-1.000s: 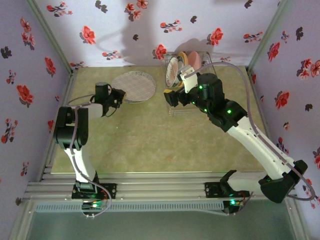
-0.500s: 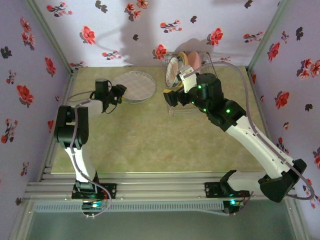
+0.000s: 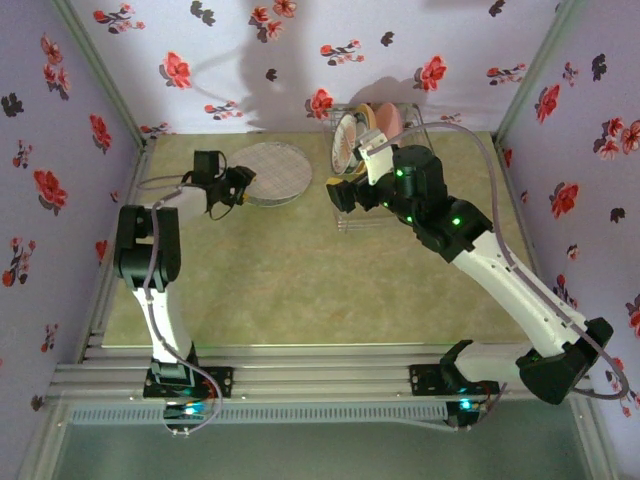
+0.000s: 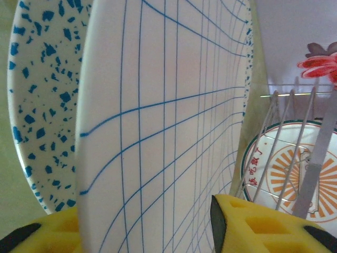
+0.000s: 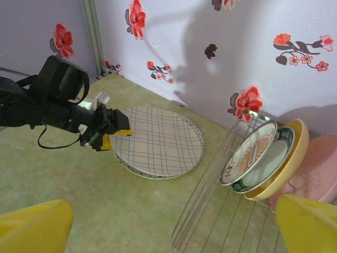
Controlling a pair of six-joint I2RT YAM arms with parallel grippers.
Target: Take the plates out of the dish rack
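Moves left gripper [image 3: 238, 185] rearward astride stacked grid plate [image 3: 275, 172] rim, grip unclear. Poises right gripper [image 5: 174, 224], spread wide, at dish rack [image 3: 365, 222] for next pick.

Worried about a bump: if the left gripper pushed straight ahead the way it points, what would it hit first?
The grid plate: its rim lies between the fingers of the left gripper, so hardly any travel looks free.

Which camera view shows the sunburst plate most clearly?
The right wrist view: the sunburst plate faces the camera, standing in the rack. The left wrist view shows part of it behind rack wires; the top view shows it small and steeply angled.
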